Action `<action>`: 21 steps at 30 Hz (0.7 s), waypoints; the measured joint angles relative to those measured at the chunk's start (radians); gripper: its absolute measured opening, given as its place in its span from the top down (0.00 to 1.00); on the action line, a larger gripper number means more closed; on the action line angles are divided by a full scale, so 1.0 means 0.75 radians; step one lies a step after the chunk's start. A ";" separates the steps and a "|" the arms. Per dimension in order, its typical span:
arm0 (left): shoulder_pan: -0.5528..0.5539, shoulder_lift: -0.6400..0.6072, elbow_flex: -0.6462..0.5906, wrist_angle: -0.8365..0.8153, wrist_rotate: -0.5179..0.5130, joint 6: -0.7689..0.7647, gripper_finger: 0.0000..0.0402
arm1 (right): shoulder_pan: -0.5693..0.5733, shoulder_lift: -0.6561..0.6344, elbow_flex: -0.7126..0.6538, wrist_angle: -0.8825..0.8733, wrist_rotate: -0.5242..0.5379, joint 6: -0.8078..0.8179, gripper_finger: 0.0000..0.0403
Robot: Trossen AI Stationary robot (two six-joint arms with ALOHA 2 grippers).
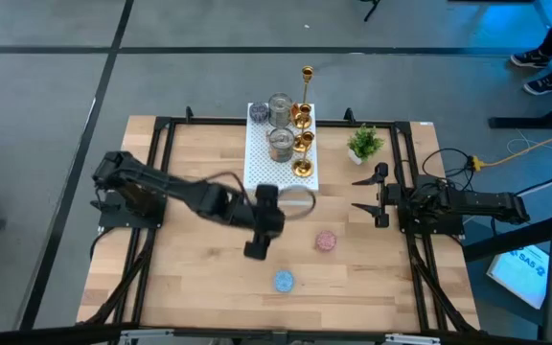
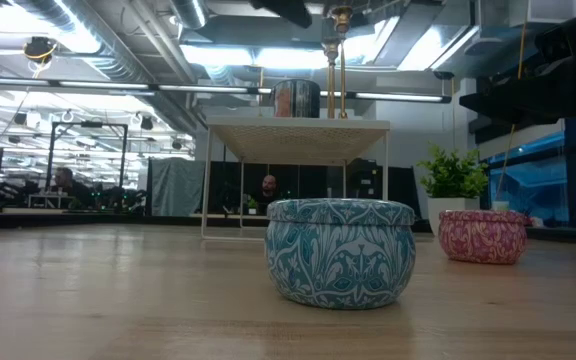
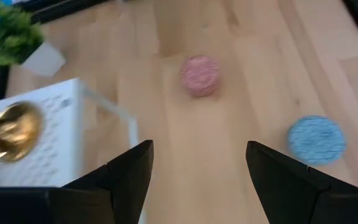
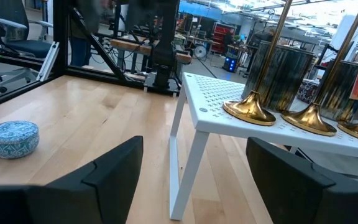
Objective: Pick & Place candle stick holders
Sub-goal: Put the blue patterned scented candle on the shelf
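Observation:
Several gold candle stick holders (image 1: pixel 302 142) and two silvery cylindrical cups (image 1: pixel 281 144) stand on the white perforated box (image 1: pixel 281 158) at the table's far middle; one gold holder (image 1: pixel 307 86) is tall and thin. A pink round tin (image 1: pixel 326 241) and a blue patterned round tin (image 1: pixel 284 281) sit on the wood toward the near side. My left gripper (image 1: pixel 257 251) hovers open and empty over the table's middle, left of the pink tin (image 3: pixel 199 75) and the blue tin (image 3: pixel 316 139). My right gripper (image 1: pixel 367 195) waits open at the right, near the box (image 4: pixel 229 106).
A small green potted plant (image 1: pixel 363 144) stands right of the box. The table's black frame rails (image 1: pixel 151 192) run along both sides. Bare wood lies around the two tins (image 2: pixel 340 250). People and desks show in the room behind.

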State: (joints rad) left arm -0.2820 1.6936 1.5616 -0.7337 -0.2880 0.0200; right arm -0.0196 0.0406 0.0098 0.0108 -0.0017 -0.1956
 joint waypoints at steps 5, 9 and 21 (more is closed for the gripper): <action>-0.127 0.090 0.000 0.100 -0.089 -0.030 0.37 | -0.001 0.000 0.000 0.000 0.000 0.000 0.28; -0.202 0.176 0.000 0.135 -0.113 -0.038 0.37 | 0.000 0.000 0.000 0.000 0.000 0.000 0.28; -0.337 0.335 -0.001 0.219 -0.203 -0.147 0.37 | 0.000 0.000 0.000 0.000 0.000 0.000 0.28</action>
State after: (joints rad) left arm -0.5348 1.9448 1.5612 -0.5692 -0.4402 -0.0902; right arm -0.0196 0.0406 0.0099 0.0105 -0.0017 -0.1957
